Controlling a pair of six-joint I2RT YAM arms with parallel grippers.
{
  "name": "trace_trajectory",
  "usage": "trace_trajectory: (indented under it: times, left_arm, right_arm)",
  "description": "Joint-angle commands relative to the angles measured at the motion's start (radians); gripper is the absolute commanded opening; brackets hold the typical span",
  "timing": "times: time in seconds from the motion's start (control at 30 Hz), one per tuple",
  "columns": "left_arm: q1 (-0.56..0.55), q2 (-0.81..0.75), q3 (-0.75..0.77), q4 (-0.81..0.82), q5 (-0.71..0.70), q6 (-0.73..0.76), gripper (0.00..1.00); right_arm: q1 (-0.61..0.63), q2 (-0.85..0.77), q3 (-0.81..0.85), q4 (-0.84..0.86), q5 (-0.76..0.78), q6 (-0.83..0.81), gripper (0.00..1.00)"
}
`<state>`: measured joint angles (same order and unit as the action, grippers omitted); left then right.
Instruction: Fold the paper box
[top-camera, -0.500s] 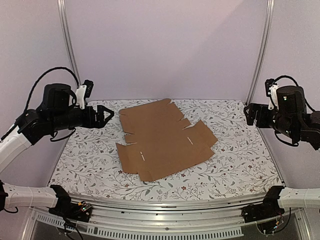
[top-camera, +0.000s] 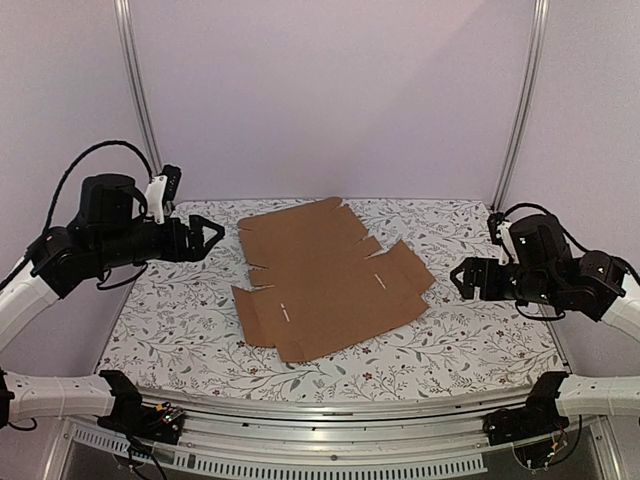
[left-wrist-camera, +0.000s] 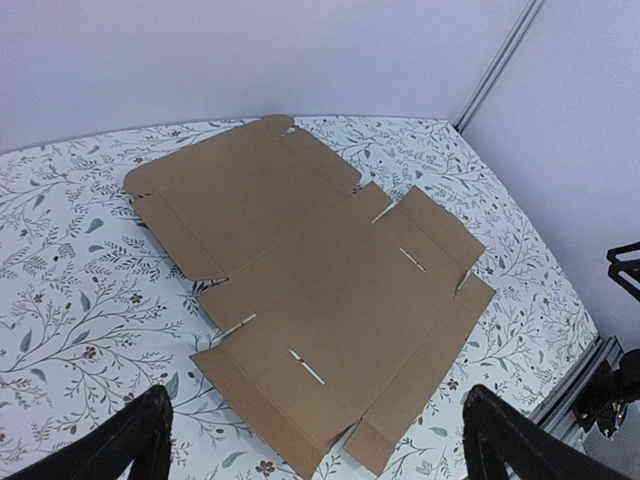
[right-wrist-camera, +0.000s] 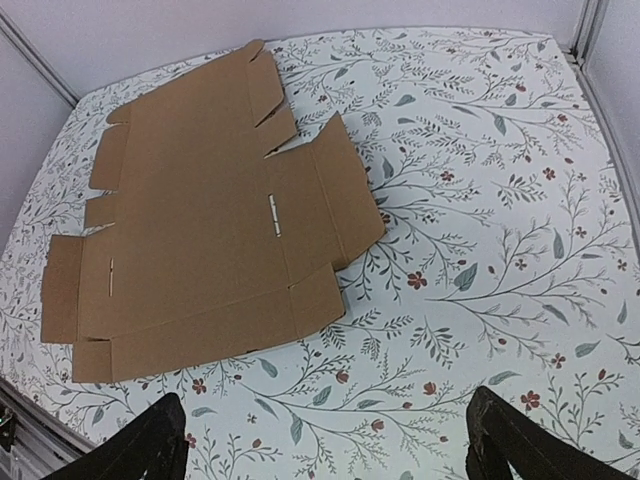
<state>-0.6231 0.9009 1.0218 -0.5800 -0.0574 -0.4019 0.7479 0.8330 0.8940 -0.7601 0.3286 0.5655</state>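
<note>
While the paper box (top-camera: 325, 275) lies flat and unfolded mid-bench (top-camera: 480, 340), the left claw (top-camera: 212, 234) and right claw (top-camera: 461, 279) hang wide open either side of it, empty, seemingly placed to reach opposite flaps.

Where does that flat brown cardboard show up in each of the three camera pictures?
Top external: the paper box lies flat, mid-picture.
Left wrist: the paper box fills the centre.
Right wrist: the paper box lies in the left half.
Shared landmark: the flower-printed table cover under it.
</note>
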Motion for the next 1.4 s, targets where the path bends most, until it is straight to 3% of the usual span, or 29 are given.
trace_trajectory:
  times: [0.0, 0.33, 0.87, 1.1, 1.37]
  left_arm:
    - [0.015, -0.019, -0.032, 0.013, 0.029, -0.019, 0.99]
    - [0.016, -0.04, -0.065, 0.026, 0.049, -0.025, 0.99]
    - [0.015, -0.03, -0.104, 0.088, 0.169, -0.052, 0.99]
    - [0.013, 0.089, -0.129, 0.262, 0.312, -0.12, 0.99]
    - [-0.025, 0.374, -0.079, 0.397, 0.363, -0.172, 0.93]
  right_arm:
    - [0.037, 0.056, -0.099, 0.147, -0.181, 0.18, 0.94]
    - [0.199, 0.282, -0.258, 0.486, -0.179, 0.533, 0.94]
    - [0.213, 0.552, -0.397, 0.894, -0.082, 0.978, 0.88]
    - [0.213, 0.662, -0.413, 1.017, -0.079, 1.026, 0.8]
    - [0.213, 0.707, -0.461, 1.085, -0.046, 1.054, 0.78]
